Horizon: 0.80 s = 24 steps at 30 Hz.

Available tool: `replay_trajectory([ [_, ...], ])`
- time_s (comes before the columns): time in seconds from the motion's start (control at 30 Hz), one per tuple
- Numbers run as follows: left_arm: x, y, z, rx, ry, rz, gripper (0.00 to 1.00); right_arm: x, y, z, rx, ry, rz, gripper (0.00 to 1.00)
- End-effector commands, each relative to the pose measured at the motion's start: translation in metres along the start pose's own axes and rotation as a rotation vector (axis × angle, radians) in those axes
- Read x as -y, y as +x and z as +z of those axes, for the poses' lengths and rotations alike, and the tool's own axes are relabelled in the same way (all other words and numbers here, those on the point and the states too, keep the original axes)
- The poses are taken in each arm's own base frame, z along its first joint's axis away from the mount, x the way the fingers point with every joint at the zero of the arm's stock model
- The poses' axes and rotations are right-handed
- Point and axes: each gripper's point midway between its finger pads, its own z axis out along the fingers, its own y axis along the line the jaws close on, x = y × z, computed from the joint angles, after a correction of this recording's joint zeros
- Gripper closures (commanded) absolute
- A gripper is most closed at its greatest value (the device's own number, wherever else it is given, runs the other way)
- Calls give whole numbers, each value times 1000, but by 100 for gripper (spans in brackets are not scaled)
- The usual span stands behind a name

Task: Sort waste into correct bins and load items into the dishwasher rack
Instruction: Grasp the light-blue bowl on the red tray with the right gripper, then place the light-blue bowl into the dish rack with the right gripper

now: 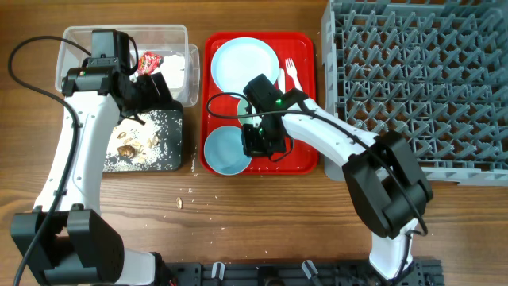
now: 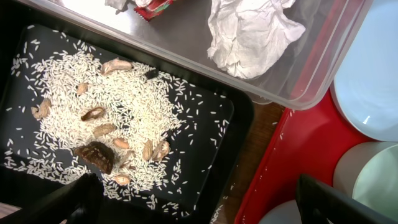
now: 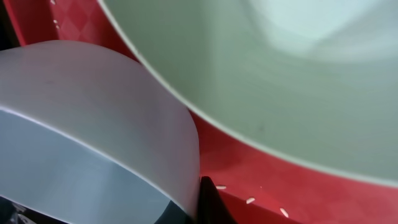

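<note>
Our left jaws gape empty over the black tray (image 1: 178, 151); right jaws at a bowl (image 1: 226, 152), grip we cannot tell.

Rice (image 2: 137, 106) and brown scraps (image 2: 96, 155) litter the black tray (image 2: 217, 124); a crumpled napkin wad (image 2: 249, 31) lies in the clear tub (image 2: 180, 37); grey rack (image 1: 421, 79) stands apart

You're at a robotics test bench: left arm (image 1: 75, 151) and right arm (image 1: 317, 131) rise from a black rail (image 1: 270, 275) at the wooden worktop (image 1: 262, 230), a cable (image 1: 10, 63) trailing, a dishwasher rack (image 1: 413, 79) set on top.
</note>
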Motion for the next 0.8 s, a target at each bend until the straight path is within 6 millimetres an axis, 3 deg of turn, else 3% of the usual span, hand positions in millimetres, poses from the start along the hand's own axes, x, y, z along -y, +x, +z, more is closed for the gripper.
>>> replay_trajectory([
  [0.0,-1,-5,-6,21,-3,-2,0,-24,1,-45,67,-50,-126,96],
  [0.1,-1,-5,-6,20,0,-2,0,-34,0,-102,204,-35,-177,96],
  [0.17,-1,-5,-6,20,0,-2,0,-27,-8,-146,350,11,-173,96],
  [0.27,-1,-5,-6,20,0,-2,0,8,-22,-214,571,109,-93,96],
  [0.5,-1,-5,-6,20,0,-2,0,105,-54,-315,810,316,109,96],
  [0.63,-1,-5,-6,20,0,-2,0,147,-83,-352,883,555,209,96],
  [0.77,-1,-5,-6,20,0,-2,0,201,-115,-357,902,841,321,96],
])
